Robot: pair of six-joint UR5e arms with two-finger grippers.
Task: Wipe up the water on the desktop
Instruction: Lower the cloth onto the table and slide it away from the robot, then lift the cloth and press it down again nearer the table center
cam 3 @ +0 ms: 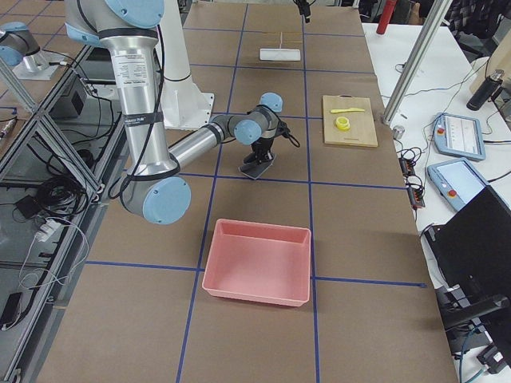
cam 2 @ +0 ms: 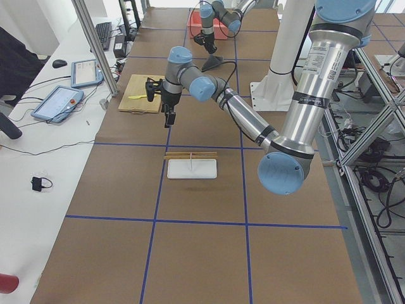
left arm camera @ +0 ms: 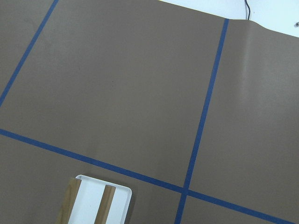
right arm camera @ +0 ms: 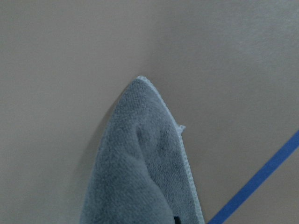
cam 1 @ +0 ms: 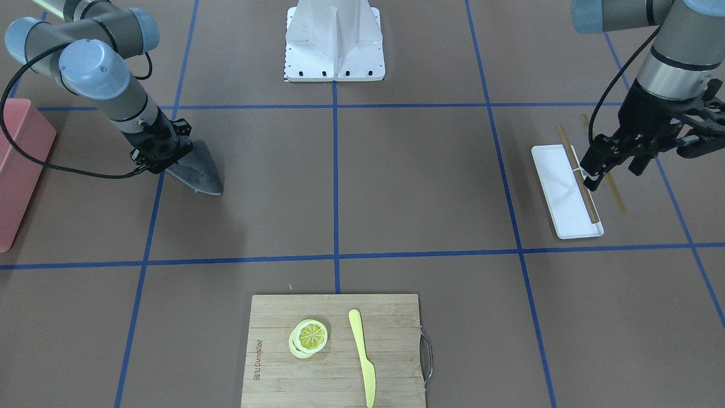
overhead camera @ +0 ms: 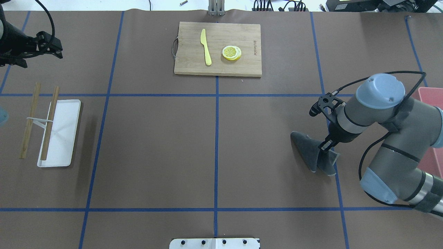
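"Overhead exterior, from the left: what sits on the desk?"

"It is a matte brown sheet gridded with blue tape lines, and it fills nearly every view. At its left edge the left pincer hovers with jaws apart, holding nothing. Nearer the robot are two wooden sticks, both held up above a white tray. A thin white strip lies across both."

"And the middle?"

"At the far side a bamboo cutting board carries a yellow knife and lemon slices. Further right the right pincer is clamped on a grey cloth, whose lower end touches the desk by a tape line. A pink bin is cut off by the right edge."

"The room?"

"A white bench runs along the desk's far side with tablets and a keyboard. An aluminium post rises beside it."

"Anything hard to read?"

"Whether any patch of desk is wet, I cannot tell. The right wrist view shows only cloth and desk, the fingers hidden. The left wrist view takes in just desk, tape and a tray corner with the stick ends."
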